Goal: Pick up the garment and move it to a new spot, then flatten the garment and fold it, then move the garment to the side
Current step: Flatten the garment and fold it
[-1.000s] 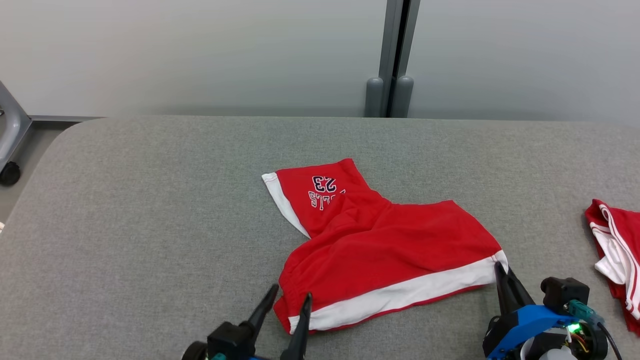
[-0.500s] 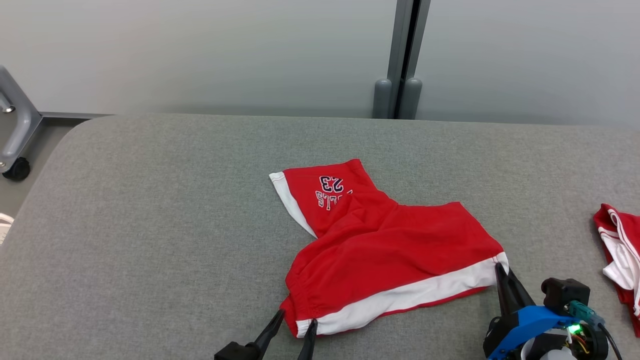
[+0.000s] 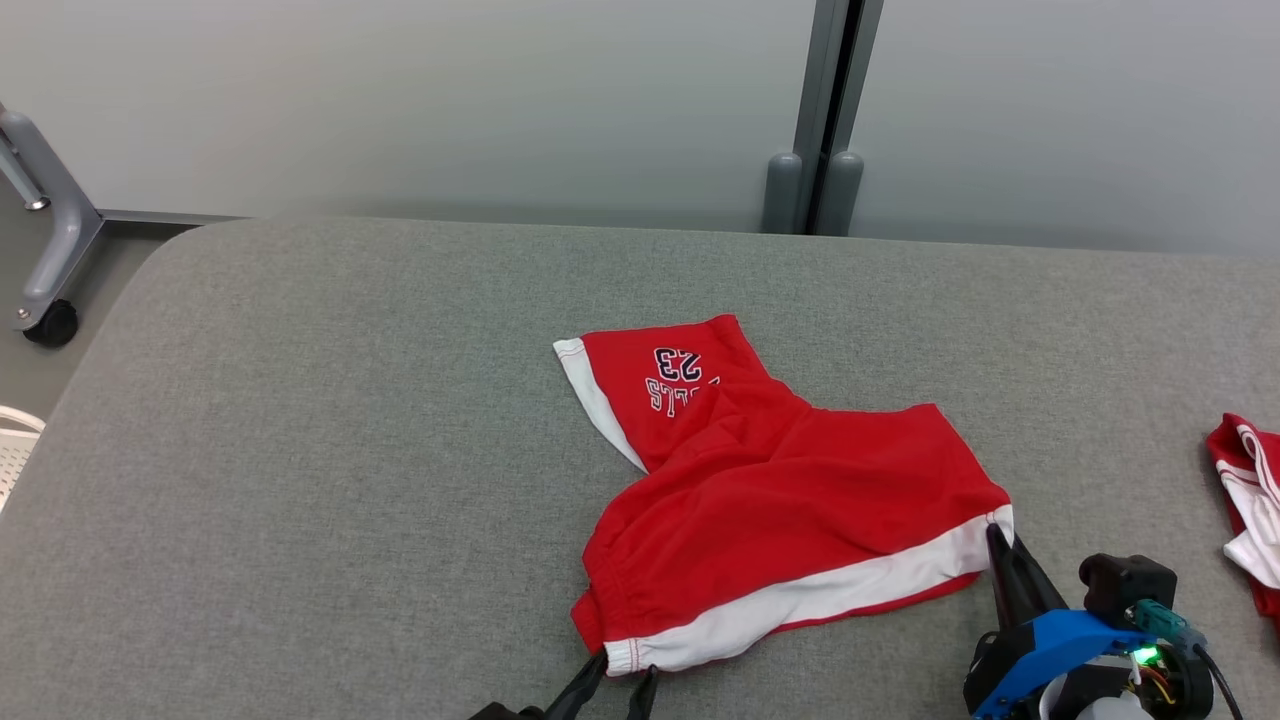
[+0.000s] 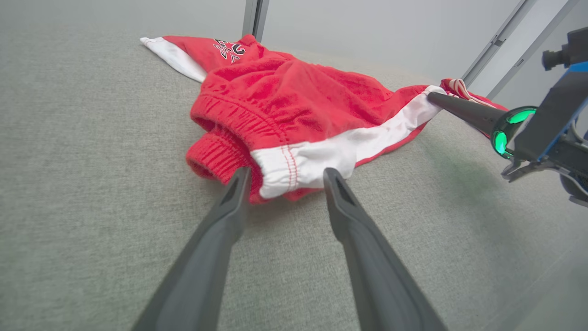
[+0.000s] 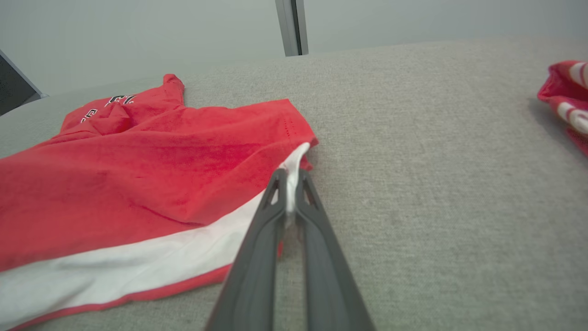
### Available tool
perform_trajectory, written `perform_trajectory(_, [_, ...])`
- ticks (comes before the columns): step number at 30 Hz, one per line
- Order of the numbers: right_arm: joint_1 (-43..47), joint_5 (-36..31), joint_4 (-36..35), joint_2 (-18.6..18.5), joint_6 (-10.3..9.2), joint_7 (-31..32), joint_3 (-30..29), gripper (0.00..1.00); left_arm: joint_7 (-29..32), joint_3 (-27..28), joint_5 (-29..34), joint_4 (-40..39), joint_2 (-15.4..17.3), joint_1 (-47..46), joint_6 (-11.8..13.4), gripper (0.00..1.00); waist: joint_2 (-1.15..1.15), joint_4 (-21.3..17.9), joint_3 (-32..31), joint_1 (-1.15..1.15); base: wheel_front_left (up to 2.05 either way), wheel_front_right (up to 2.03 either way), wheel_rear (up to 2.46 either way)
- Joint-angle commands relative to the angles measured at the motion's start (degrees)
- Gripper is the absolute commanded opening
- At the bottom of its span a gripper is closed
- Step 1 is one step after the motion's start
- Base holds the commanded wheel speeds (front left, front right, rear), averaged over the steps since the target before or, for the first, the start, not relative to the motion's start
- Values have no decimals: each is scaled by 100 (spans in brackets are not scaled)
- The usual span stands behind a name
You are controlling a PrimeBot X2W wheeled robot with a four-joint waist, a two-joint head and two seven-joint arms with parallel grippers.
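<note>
The garment (image 3: 770,510), a pair of red shorts with a white side stripe and a "23" print, lies rumpled on the grey table (image 3: 300,450). My right gripper (image 3: 995,535) is shut on the white hem at the garment's right corner (image 5: 294,168). At the bottom edge of the head view my left gripper (image 3: 620,678) stands open just in front of the waistband corner. In the left wrist view its fingertips (image 4: 331,177) flank the white stripe end (image 4: 294,168) of the garment (image 4: 294,105), touching or nearly touching the cloth.
A second red and white garment (image 3: 1245,500) lies at the table's right edge, also visible as a red bundle (image 5: 567,99) in the right wrist view. A grey wheeled frame (image 3: 45,260) stands off the table's far left corner. A wall with a grey post (image 3: 825,120) runs behind.
The camera has shifted, sliding the scene rightward. My left gripper has drawn back toward the bottom edge and now sits at the waistband corner, its fingers slightly closer together. The right gripper keeps its grip.
</note>
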Motion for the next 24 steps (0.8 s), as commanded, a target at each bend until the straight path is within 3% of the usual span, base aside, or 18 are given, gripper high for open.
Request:
perform_trajectory(1, [-19, 54, -4, -21, 1, -5, 16, 0, 0, -35, -34, 26, 49, -99, -13, 42, 0, 5, -3, 0, 0, 0, 0])
perform_trajectory(2, [-22, 56, -5, -21, 1, -5, 24, 0, 0, -52, -57, 46, 54, -114, -13, 38, 0, 4, -3, 0, 0, 0, 0])
perform_trajectory(6, [-34, 68, -7, -21, 1, -5, 58, 0, 0, -88, -62, 127, 36, -184, -13, 41, 0, -12, -5, 0, 0, 0, 0])
perform_trajectory(8, [-44, 78, -15, -21, 1, -4, 76, 0, 0, -106, -38, 185, 31, -211, -13, 35, 0, -31, -10, 0, 0, 0, 0])
perform_trajectory(9, [-47, 91, -25, -21, 1, -5, 80, 0, 0, -103, -40, 216, 22, -219, -13, 27, 0, -44, -19, 0, 0, 0, 0])
perform_trajectory(10, [-48, 100, -42, -21, 1, -5, 82, 0, 0, -89, -34, 219, 12, -244, -13, 0, 0, -60, -30, 0, 0, 0, 0])
perform_trajectory(18, [-138, 212, -443, -20, 1, -4, 156, 0, -2, 550, 180, -414, 52, -516, -13, 0, 0, -254, -217, 0, 0, 0, 0])
perform_trajectory(24, [-507, 400, -1160, -21, 1, -12, 340, 0, -7, 1315, 457, -1081, 320, -1264, -12, 0, 0, -486, -305, 0, 0, 0, 0])
